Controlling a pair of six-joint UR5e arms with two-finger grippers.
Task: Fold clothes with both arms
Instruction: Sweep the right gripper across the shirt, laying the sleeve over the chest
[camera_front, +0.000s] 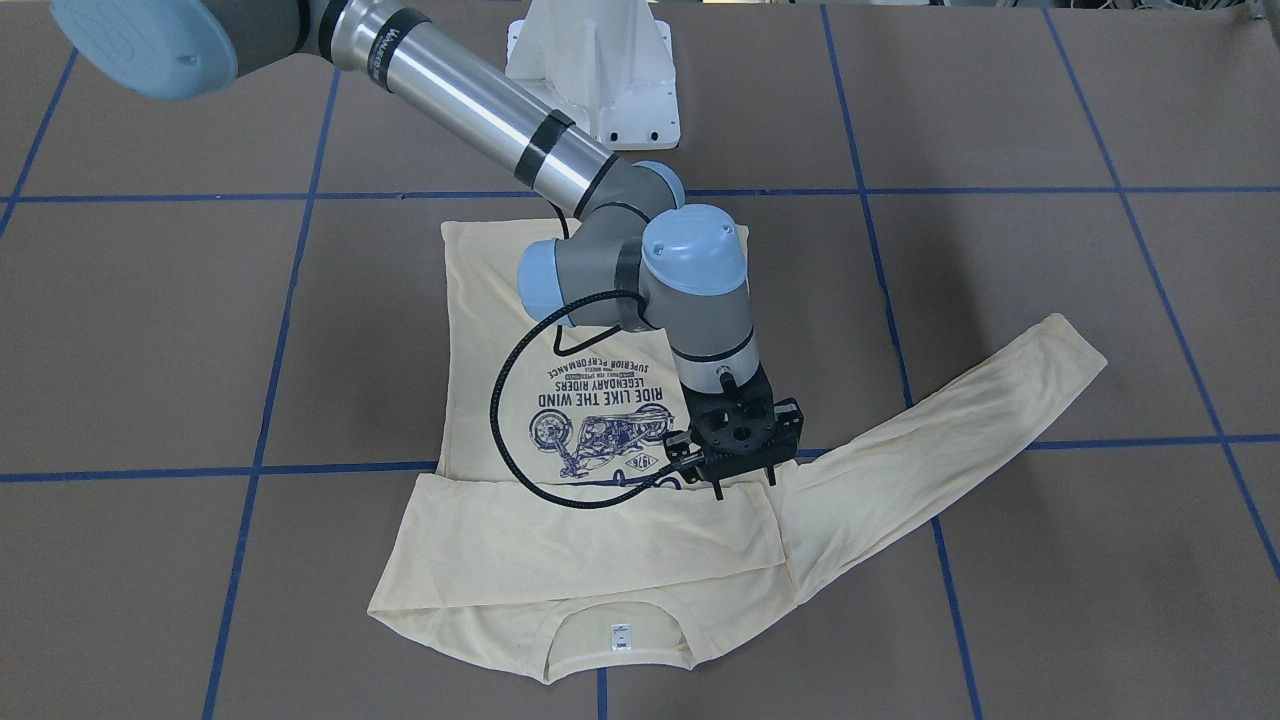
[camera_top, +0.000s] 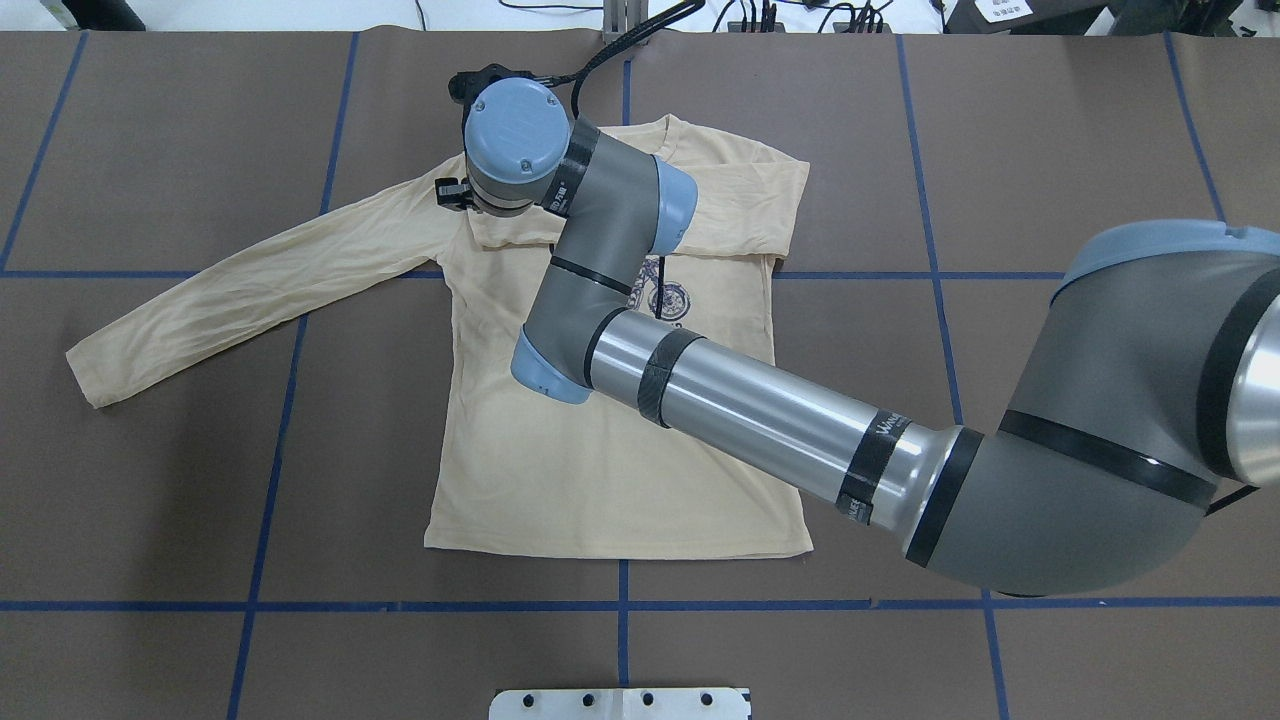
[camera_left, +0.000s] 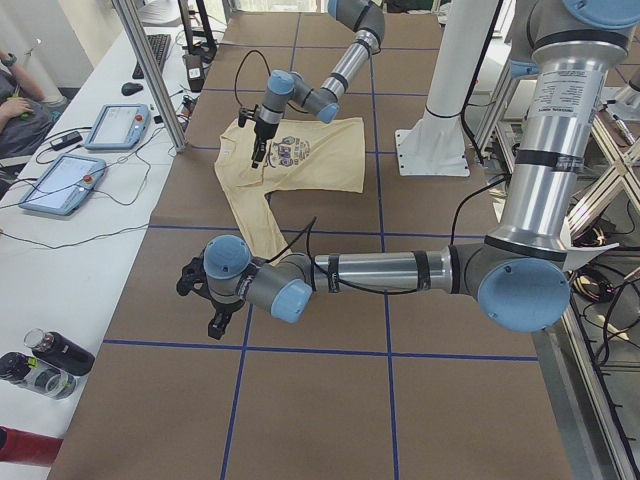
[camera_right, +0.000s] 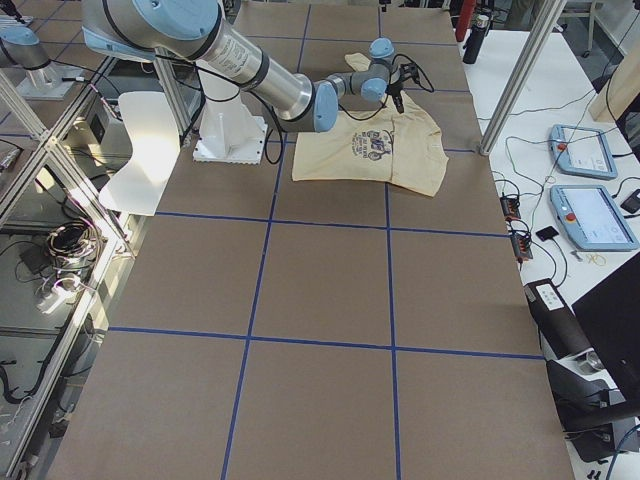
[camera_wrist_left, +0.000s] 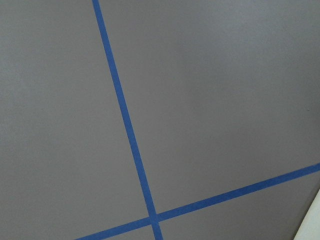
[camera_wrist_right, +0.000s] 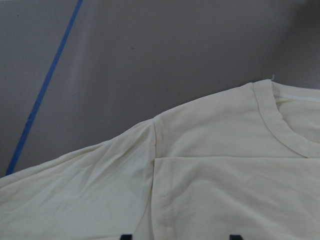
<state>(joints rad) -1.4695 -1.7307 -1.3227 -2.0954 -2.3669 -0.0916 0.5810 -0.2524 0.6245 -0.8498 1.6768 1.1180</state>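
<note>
The cream-yellow long-sleeved T-shirt (camera_front: 480, 300) lies flat on the table with its navy motorcycle print (camera_front: 595, 420) facing up. One sleeve (camera_front: 600, 540) is folded across the chest. The other sleeve (camera_front: 960, 430) stretches out sideways, also in the overhead view (camera_top: 250, 290). The white neck label (camera_front: 622, 637) shows at the collar. My right gripper (camera_front: 745, 485) hangs open and empty just above the shoulder where the stretched sleeve starts; its spread fingertips (camera_wrist_right: 126, 236) show over the fabric. My left gripper (camera_left: 200, 300) is over bare table, far from the shirt; I cannot tell whether it is open or shut.
The white pedestal base (camera_front: 600, 70) stands behind the shirt's hem. Blue tape lines (camera_top: 620, 605) grid the brown table. A side bench holds teach pendants (camera_left: 60, 185) and bottles (camera_left: 40, 365). The right arm's tube (camera_top: 760, 420) crosses above the shirt body.
</note>
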